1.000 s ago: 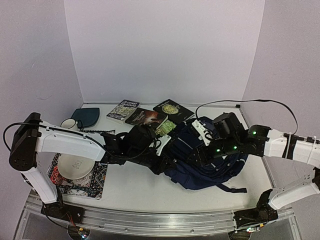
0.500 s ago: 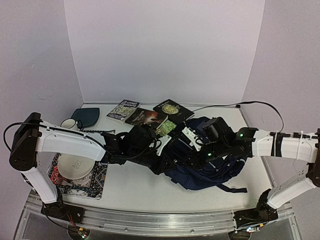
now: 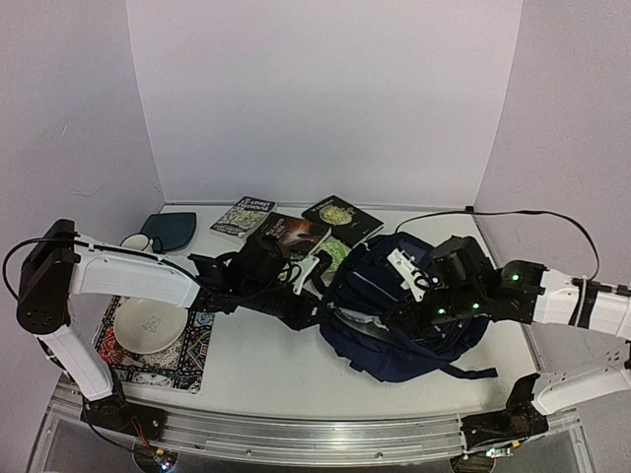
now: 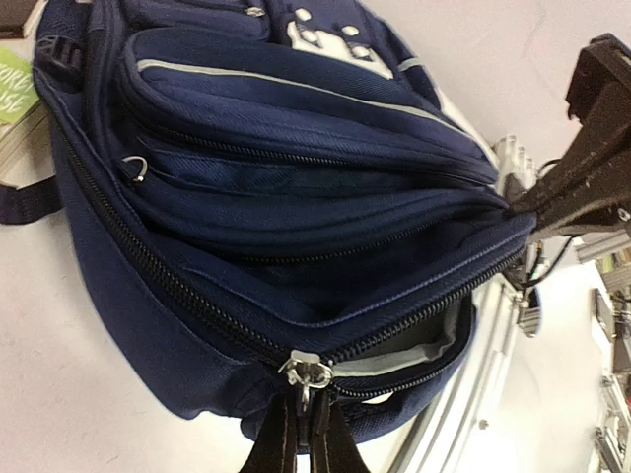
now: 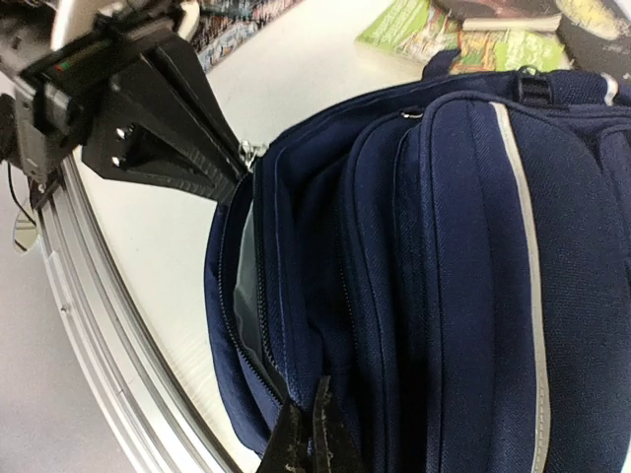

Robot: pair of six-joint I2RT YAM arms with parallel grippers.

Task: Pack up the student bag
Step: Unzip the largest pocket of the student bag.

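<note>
Two grippers pinch the student bag's half-unzipped mouth.
The student bag [image 3: 414, 335] lies on the table [image 3: 256, 365], grey lining showing. On the bag's left side, the left gripper [image 4: 304, 409] is clenched on the zipper pull [image 4: 304, 370]. Further along the bag's opening, the right gripper [image 5: 315, 424] is clamped on its edge. Books [image 3: 286, 229] lie just behind the bag.

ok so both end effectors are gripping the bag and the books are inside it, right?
No. The left end effector and right end effector do grip the bag, but the books lie on the table behind it; the top view shows them there.
</note>
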